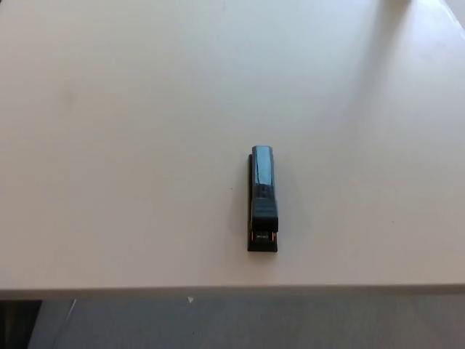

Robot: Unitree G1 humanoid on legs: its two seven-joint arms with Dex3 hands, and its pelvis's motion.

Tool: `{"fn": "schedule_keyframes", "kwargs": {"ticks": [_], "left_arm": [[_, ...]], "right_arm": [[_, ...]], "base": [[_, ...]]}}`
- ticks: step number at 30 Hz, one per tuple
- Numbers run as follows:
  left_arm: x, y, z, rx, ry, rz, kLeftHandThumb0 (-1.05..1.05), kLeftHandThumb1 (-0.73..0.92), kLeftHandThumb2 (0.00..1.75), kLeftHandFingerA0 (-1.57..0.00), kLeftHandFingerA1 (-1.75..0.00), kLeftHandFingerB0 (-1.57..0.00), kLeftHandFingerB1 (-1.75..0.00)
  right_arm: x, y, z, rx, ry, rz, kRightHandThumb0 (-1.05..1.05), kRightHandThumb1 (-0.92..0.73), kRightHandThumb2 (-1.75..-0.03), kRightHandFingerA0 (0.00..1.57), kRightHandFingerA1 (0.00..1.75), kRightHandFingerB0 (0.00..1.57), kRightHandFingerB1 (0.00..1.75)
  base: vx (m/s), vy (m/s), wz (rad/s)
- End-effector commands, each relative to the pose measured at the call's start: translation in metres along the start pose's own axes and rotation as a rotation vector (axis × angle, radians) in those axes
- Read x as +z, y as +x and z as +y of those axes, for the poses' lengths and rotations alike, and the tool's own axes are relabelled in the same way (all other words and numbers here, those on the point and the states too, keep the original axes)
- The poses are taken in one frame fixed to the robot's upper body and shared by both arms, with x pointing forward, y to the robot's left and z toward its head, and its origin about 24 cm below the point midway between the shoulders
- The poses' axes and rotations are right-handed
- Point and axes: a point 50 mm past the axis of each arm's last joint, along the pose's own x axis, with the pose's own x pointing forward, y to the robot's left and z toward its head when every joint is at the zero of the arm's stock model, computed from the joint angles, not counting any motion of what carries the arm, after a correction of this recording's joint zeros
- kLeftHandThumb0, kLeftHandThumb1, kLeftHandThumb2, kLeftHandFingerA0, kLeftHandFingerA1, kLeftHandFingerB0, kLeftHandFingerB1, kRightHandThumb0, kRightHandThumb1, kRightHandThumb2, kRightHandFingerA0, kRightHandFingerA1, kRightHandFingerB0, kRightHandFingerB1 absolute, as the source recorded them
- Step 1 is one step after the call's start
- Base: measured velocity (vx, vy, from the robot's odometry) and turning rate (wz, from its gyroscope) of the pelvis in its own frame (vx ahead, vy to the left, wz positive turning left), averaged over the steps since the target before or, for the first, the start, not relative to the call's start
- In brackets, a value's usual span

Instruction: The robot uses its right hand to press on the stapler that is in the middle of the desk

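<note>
Broad, pale cream desk [109, 145] with a matte top, its near edge running along the bottom of the head view; no other object lies on it and nothing blocks an approach. Slim, glossy black stapler [263, 198] lying flat, right of centre, near the front edge, long axis pointing away from the robot. Neither hand is in view, so their state cannot be told. The right hand should descend squarely onto the top arm, pressing straight down to avoid tipping it.
</note>
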Motion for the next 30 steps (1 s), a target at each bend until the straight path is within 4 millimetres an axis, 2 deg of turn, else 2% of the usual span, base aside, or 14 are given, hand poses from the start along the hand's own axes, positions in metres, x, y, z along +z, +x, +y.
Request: {"fn": "schedule_keyframes", "kwargs": {"ticks": [1, 2, 6, 7, 8, 9, 10, 13, 14, 19, 20, 21, 25, 30], "left_arm": [[0.013, -0.005, 0.023, 0.036, -0.114, -0.152, -0.64, 0.92, 0.77, 0.0, -0.3, -0.02, -0.24], [0.014, -0.005, 0.024, 0.041, -0.119, -0.157, -0.71, 0.77, 1.12, 0.0, -0.39, -0.01, -0.35], [0.017, -0.005, 0.027, 0.042, -0.099, -0.178, -0.69, 0.78, 1.13, 0.0, -0.4, 0.0, -0.36], [0.019, -0.005, 0.027, 0.035, -0.091, -0.183, -0.63, 0.92, 0.82, 0.0, -0.3, 0.0, -0.23], [0.019, -0.005, 0.028, 0.032, -0.095, -0.186, -0.63, 0.92, 0.82, 0.0, -0.29, 0.0, -0.23], [0.019, -0.005, 0.028, 0.036, -0.097, -0.184, -0.63, 0.92, 0.79, 0.0, -0.3, -0.01, -0.24], [0.02, -0.004, 0.029, 0.044, -0.095, -0.182, -0.62, 0.92, 0.79, -0.04, -0.35, -0.04, -0.26], [0.022, -0.004, 0.03, 0.043, -0.093, -0.189, -0.61, 0.92, 0.77, -0.05, -0.35, -0.04, -0.27], [0.022, -0.004, 0.03, 0.047, -0.086, -0.189, -0.61, 0.92, 0.76, -0.06, -0.35, -0.04, -0.3], [0.023, -0.003, 0.029, 0.049, -0.073, -0.19, -0.65, 0.92, 0.75, -0.08, -0.38, -0.06, -0.32], [0.023, -0.003, 0.029, 0.051, -0.072, -0.187, -0.69, 0.77, 1.02, -0.07, -0.45, -0.01, -0.36], [0.023, -0.003, 0.03, 0.051, -0.073, -0.188, -0.66, 0.92, 0.75, -0.07, -0.37, -0.05, -0.33], [0.025, -0.001, 0.031, 0.047, -0.086, -0.186, -0.66, 0.92, 0.75, -0.07, -0.35, -0.06, -0.31], [0.026, 0.0, 0.032, 0.051, -0.082, -0.184, -0.68, 0.92, 0.75, -0.06, -0.35, -0.08, -0.33]], "right_arm": [[0.017, -0.005, -0.026, -0.329, 0.131, -0.206, -0.36, -0.92, -0.73, 0.75, 0.49, 0.1, 0.18], [0.02, -0.005, -0.033, -0.378, 0.153, -0.215, -0.34, -0.92, -0.74, 0.78, 0.52, 0.1, 0.22], [0.025, -0.01, -0.059, -0.466, 0.239, -0.252, -0.33, -0.92, -0.74, 0.79, 0.55, 0.1, 0.22], [0.025, -0.011, -0.066, -0.487, 0.247, -0.248, -0.33, -0.92, -0.72, 0.83, 0.56, 0.1, 0.25], [0.025, -0.013, -0.074, -0.54, 0.208, -0.235, -0.2, -0.78, -1.21, 0.83, 0.75, 0.01, 0.47], [0.024, -0.016, -0.08, -0.617, 0.142, -0.221, -0.34, -0.91, -0.68, 1.11, 0.58, 0.22, 0.31], [0.024, -0.021, -0.089, -0.708, 0.06, -0.231, -0.23, -0.68, -1.05, 1.06, 0.94, 0.1, 0.46], [0.024, -0.029, -0.115, -0.808, 0.072, -0.203, -0.18, -0.65, -1.04, 1.11, 1.02, 0.15, 0.48], [0.024, -0.033, -0.125, -0.831, 0.088, -0.209, -0.22, -0.86, -0.66, 1.14, 0.9, 0.27, 0.32], [0.032, -0.049, -0.162, -0.921, 0.185, -0.263, -0.06, -0.82, -0.64, 1.11, 0.86, 0.67, 0.43], [0.034, -0.053, -0.169, -0.945, 0.171, -0.274, -0.05, -0.83, -0.64, 1.13, 0.91, 0.78, 0.48], [0.036, -0.055, -0.173, -0.965, 0.167, -0.276, -0.1, -0.81, -0.66, 1.15, 0.91, 0.86, 0.55], [0.049, -0.069, -0.198, -1.094, 0.194, -0.317, -0.11, -0.8, -0.67, 1.06, 0.96, 0.75, 0.83], [0.072, -0.1, -0.238, -1.293, 0.437, -0.474, 0.04, -0.77, -0.63, 1.01, 0.94, 0.79, 0.61]], "base": [[0.0, 0.0, 0.0], [0.0, 0.0, 0.0], [0.0, 0.0, 0.0], [0.0, 0.0, 0.0], [0.0, 0.0, 0.0], [0.0, 0.0, 0.0], [0.0, 0.0, 0.0], [0.0, 0.0, 0.0], [0.0, 0.0, 0.0], [0.0, 0.0, 0.0], [0.0, 0.0, 0.0], [0.0, 0.0, 0.0], [0.0, 0.0, 0.0], [0.0, 0.0, 0.0]]}}
